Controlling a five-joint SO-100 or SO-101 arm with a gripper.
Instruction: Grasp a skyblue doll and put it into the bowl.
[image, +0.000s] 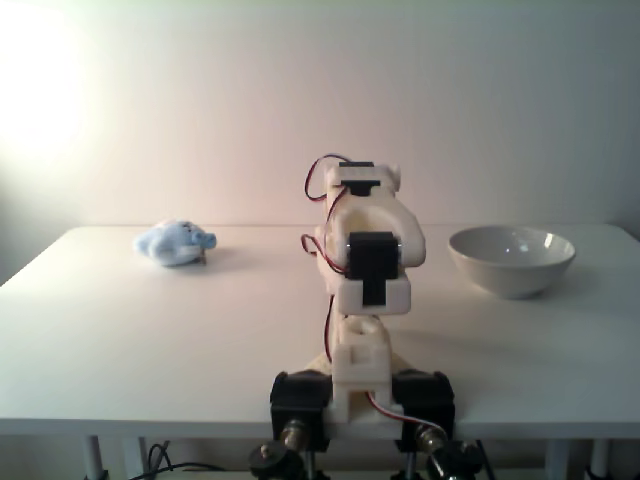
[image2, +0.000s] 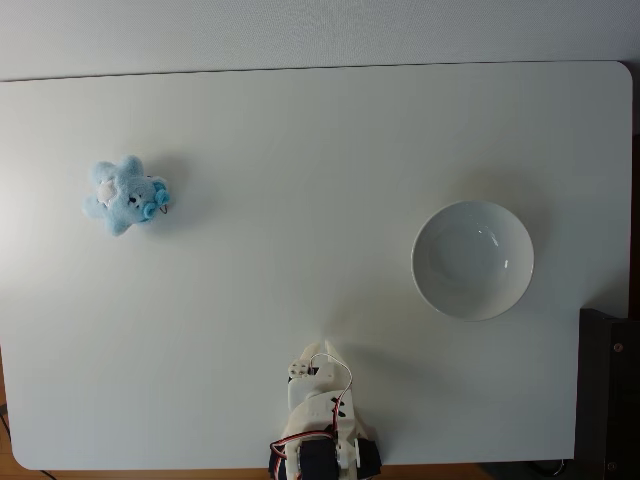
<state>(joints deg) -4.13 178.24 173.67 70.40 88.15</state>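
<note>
the skyblue doll (image2: 125, 194) is seen lying on the white table (image2: 300, 150) at the far left in both fixed views, well apart from the bowl (image2: 472, 260), which stands empty on the right. the arm (image: 365, 270) is folded over its base at the near edge, and the gripper (image2: 318, 352) is shut, with nothing in its jaws. the doll is judged to be light, soft and easily squashed, unlikely to slip once pinched. it is best taken across its plump middle, not by a thin limb.
</note>
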